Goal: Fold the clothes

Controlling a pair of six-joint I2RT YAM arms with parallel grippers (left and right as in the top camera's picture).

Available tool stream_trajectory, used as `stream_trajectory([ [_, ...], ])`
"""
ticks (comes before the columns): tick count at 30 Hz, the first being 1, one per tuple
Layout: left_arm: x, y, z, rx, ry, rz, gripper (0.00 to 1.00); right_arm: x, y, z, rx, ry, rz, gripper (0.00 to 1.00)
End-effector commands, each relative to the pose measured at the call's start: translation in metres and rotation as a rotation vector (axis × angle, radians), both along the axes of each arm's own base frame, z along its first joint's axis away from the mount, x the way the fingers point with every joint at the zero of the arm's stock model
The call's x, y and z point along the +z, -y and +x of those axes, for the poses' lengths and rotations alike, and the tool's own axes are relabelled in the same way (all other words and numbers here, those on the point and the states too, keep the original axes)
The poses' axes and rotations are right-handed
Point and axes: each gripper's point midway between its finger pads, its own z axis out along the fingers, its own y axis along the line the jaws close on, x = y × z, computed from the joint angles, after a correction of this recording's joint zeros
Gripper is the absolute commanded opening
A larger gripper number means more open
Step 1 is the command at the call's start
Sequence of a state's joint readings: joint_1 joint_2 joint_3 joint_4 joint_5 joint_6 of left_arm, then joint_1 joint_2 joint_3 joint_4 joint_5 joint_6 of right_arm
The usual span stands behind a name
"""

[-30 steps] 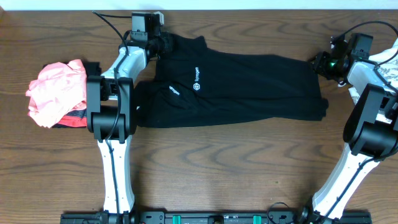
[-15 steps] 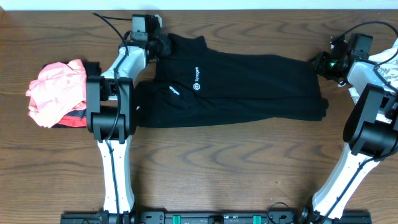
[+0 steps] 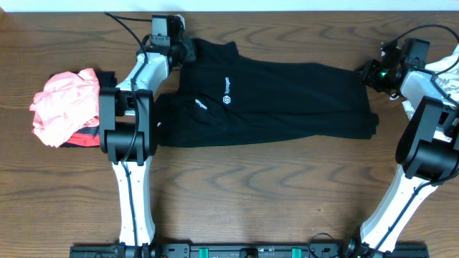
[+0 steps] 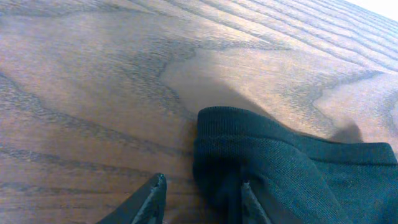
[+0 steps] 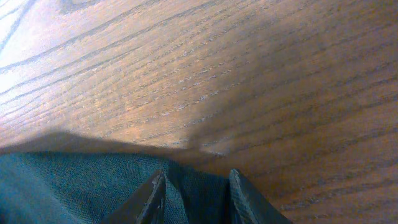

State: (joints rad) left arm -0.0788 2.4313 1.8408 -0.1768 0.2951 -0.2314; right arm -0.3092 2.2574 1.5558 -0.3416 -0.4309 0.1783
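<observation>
Tabletop (image 3: 272, 186): one black garment (image 3: 287, 100) between the part-open fingers of left end effector (image 4: 200, 190) and right end effector (image 5: 194, 183).

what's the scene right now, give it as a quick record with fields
black garment: spread flat across the table, white logos facing up
left gripper: at the garment's far left corner, part open around its ribbed edge
right gripper: at the garment's far right corner, part open around the fabric
pink garment: crumpled heap at the table's left end
white patterned cloth: at the right edge, mostly out of frame
</observation>
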Motion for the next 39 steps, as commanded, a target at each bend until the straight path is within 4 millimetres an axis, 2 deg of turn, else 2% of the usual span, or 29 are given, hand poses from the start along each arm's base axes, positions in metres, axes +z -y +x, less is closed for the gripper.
stream_trajectory([
  [1,0.011,0.000,0.004,-0.003,0.025,0.010,0.40,-0.026,-0.007,-0.008,-0.001,-0.064,0.017,0.32],
  [7,0.007,0.006,-0.001,-0.015,0.002,0.012,0.40,-0.026,-0.007,-0.008,-0.001,-0.064,0.017,0.32],
  [14,-0.007,0.020,-0.015,-0.070,-0.047,0.038,0.40,-0.026,-0.007,-0.008,-0.001,-0.064,0.017,0.32],
  [20,-0.005,0.026,-0.013,-0.078,-0.032,0.037,0.40,-0.026,-0.007,-0.008,-0.001,-0.066,0.017,0.31],
  [24,-0.005,0.024,-0.012,-0.076,-0.030,0.037,0.27,-0.026,-0.007,-0.008,-0.001,-0.066,0.017,0.31],
  [26,-0.004,0.024,-0.011,-0.075,-0.027,0.037,0.15,-0.026,-0.007,-0.008,-0.001,-0.066,0.017,0.31],
  [28,-0.003,0.024,-0.010,-0.074,-0.020,0.036,0.10,-0.026,-0.007,-0.008,-0.001,-0.065,0.017,0.31],
  [29,-0.002,0.023,-0.009,-0.073,-0.017,0.036,0.08,-0.026,-0.007,-0.008,-0.001,-0.066,0.017,0.29],
  [31,0.000,0.020,-0.008,-0.067,-0.013,0.035,0.08,-0.026,-0.007,-0.009,0.001,-0.066,0.019,0.01],
  [34,0.005,0.016,-0.007,-0.060,-0.009,0.034,0.08,-0.023,-0.013,-0.008,0.019,-0.058,0.054,0.01],
  [39,0.031,0.011,-0.004,-0.057,0.032,0.019,0.08,-0.020,-0.018,-0.008,0.034,-0.044,0.088,0.01],
])
